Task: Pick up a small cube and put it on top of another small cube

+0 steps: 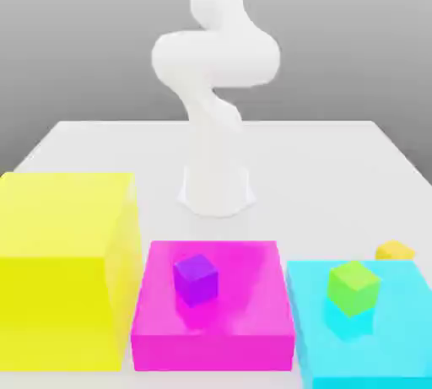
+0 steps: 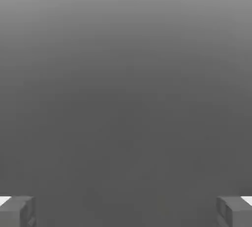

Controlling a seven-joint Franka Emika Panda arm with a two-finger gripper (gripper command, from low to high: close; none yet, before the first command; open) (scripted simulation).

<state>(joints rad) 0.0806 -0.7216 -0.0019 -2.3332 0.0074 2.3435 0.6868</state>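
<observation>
The small orange-yellow cube (image 1: 394,250) lies on the white table at the exterior view's right, partly hidden behind the cyan block. The small purple cube (image 1: 197,278) sits on top of the flat magenta block (image 1: 213,328). In the hand view my gripper (image 2: 126,211) is open, its two grey fingertips (image 2: 17,211) far apart with nothing between them, facing a plain grey background. The white arm (image 1: 214,83) rises from its base at the table's middle and leaves the exterior view at the top.
A huge yellow block (image 1: 63,269) stands at the exterior view's left. A flat cyan block (image 1: 371,337) at the right carries a small green cube (image 1: 353,287). The white table (image 1: 101,147) stretches behind the blocks around the arm's base (image 1: 218,193).
</observation>
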